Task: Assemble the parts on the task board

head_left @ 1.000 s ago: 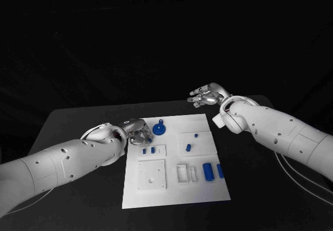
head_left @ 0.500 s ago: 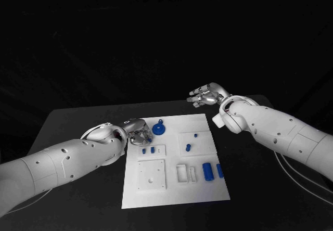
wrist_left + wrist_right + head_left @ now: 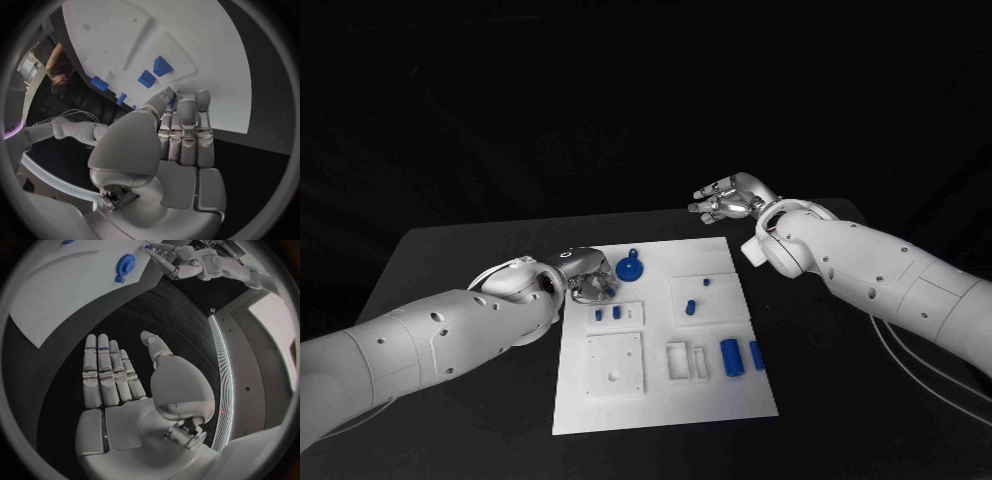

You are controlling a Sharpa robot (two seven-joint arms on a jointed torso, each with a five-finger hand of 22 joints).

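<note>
Since a second earlier, the left hand (image 3: 589, 281) had stayed put at the near-left edge of the task board (image 3: 733, 400); the right hand (image 3: 730, 200) stayed raised beyond the board's far corner, fingers apart, holding nothing. The left hand's fingers were together and curled towards the thumb, with a sliver of blue at the fingertips (image 3: 178, 102); whether they held anything could not be told. The round blue part (image 3: 632, 268) lay just beside that hand, two small blue pegs (image 3: 607, 313) just below it. Judged, a slow, well-aligned reach would serve best.

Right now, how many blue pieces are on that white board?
7 show: a round one by the left hand, two small beside it, two mid-board, two cylinders nearer. The hand may hide others.
</note>
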